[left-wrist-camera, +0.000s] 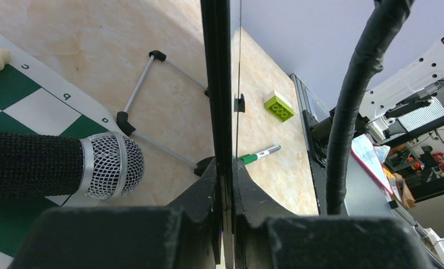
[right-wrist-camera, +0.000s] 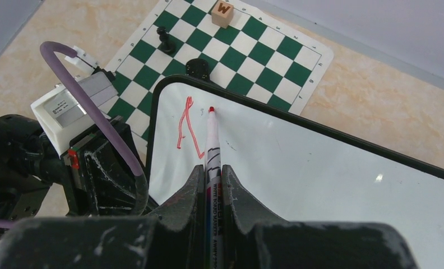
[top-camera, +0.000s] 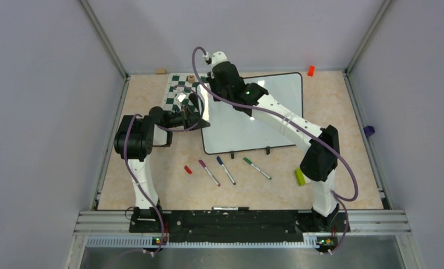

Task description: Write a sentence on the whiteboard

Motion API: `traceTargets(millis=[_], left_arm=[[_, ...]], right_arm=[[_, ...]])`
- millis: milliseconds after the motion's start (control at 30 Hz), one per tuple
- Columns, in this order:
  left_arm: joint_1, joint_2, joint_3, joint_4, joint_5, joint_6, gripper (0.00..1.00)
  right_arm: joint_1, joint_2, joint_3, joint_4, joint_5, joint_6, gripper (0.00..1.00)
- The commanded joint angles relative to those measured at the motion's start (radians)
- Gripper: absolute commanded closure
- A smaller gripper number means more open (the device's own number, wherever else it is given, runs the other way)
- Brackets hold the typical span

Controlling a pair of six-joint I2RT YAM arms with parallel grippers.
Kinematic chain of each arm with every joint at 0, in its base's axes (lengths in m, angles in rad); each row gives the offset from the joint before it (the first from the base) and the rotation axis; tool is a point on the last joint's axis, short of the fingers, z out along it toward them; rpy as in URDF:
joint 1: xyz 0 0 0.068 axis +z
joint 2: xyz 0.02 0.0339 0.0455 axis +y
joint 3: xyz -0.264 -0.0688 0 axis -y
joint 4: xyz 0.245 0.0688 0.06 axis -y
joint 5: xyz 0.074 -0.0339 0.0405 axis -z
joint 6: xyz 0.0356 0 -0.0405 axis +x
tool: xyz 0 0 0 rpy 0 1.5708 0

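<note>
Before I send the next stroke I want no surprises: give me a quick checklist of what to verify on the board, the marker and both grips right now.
1. Board held: the left gripper is clamped on the whiteboard edge: ok.
2. Pen held: the right gripper is shut on the uncapped red marker: ok.
3. Contact of the marker tip with the board: cannot tell.
4. Tip placed just right of the red strokes: ok.
5. Writing finished: not ok, only those first strokes, in the corner by the chess mat.
6. Bare board to the right for more letters: ok.
</note>
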State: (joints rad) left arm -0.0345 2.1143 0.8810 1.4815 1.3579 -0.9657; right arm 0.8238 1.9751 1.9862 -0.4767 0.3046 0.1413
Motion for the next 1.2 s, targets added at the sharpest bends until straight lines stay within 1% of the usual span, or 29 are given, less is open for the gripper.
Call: traceTargets(millis=[0,200,400,467,567,700,833,967,1167], left_arm=[[0.001,-0.015,0.003,0.138,-0.001,0.069,1.0],[0.002,-0.013,0.004,0.138,-0.003,0.064,1.0],[0.002,-0.01,0.006,0.138,-0.005,0.061,1.0],[0.002,-0.01,0.006,0.138,-0.006,0.06,1.0],[0.002,-0.007,0.008,0.138,-0.006,0.058,1.0],[0.002,-0.01,0.003,0.138,-0.011,0.062,1.0],[0.002,-0.014,0.001,0.138,-0.01,0.062,1.0],[0.002,-0.007,0.008,0.138,-0.007,0.058,1.0],[0.003,-0.005,0.011,0.138,-0.005,0.055,1.0]], right_arm=[[-0.024,-0.046,0.007,0.006,-0.021,-0.012,1.0],[-0.023,-0.138,-0.062,0.032,-0.046,-0.023,1.0],[-0.024,-0.209,-0.177,0.099,-0.097,-0.066,1.0],[-0.024,-0.227,-0.223,0.125,-0.088,-0.057,1.0],[-0.024,-0.265,-0.298,0.179,-0.113,-0.057,1.0],[-0.024,-0.28,-0.322,0.179,-0.094,-0.063,1.0],[-0.023,-0.29,-0.381,0.222,-0.099,-0.074,1.0],[-0.024,-0.284,-0.35,0.233,-0.11,-0.09,1.0],[-0.024,-0.203,-0.157,0.143,-0.094,-0.105,1.0]])
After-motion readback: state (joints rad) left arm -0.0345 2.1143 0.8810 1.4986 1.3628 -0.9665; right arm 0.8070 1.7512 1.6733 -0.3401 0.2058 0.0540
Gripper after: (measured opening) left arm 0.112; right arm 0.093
